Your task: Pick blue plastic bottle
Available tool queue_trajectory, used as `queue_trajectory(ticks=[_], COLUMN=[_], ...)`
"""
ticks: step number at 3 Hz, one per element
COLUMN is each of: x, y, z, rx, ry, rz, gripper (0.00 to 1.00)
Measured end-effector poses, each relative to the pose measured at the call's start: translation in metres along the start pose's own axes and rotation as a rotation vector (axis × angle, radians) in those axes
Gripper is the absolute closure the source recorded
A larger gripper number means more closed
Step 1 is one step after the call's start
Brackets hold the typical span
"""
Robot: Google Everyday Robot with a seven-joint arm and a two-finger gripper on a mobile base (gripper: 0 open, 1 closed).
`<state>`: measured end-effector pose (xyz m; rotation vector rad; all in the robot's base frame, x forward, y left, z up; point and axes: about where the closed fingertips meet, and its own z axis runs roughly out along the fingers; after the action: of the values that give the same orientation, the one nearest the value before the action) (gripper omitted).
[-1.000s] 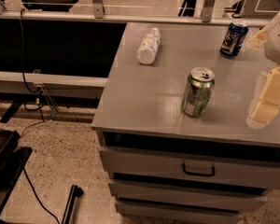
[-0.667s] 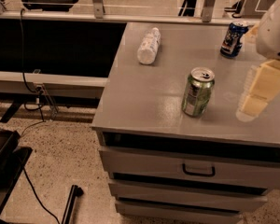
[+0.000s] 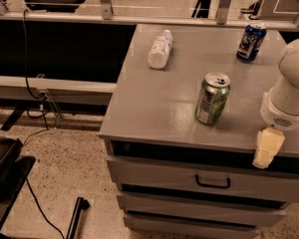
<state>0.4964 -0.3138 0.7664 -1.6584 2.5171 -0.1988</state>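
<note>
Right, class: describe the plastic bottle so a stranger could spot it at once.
On the grey drawer cabinet, look to the back left of its top, away from the gripper at the front right edge. The blue plastic bottle lies on its side, whitish, unlike the upright green can and dark blue can.

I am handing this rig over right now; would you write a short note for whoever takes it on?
Gripper: at the front right edge of the cabinet top, right of the green can, nothing visible in it.
Blue plastic bottle: lying on its side at the back left of the top, untouched.
Blue can: upright, back right.
Done: nothing grasped yet.
Left: move the gripper across to the bottle, probably clearing the green can, then grasp and lift.
</note>
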Motion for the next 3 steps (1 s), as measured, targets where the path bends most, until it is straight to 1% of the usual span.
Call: queue_trajectory(ticks=[2, 3], x=[-0.0004, -0.0005], y=[-0.0028, -0.0028], z=[-0.0162, -0.0163], rx=[0.0, 0.0], ry=[0.0, 0.0], rz=[0.0, 0.0], gripper=[0.0, 0.0])
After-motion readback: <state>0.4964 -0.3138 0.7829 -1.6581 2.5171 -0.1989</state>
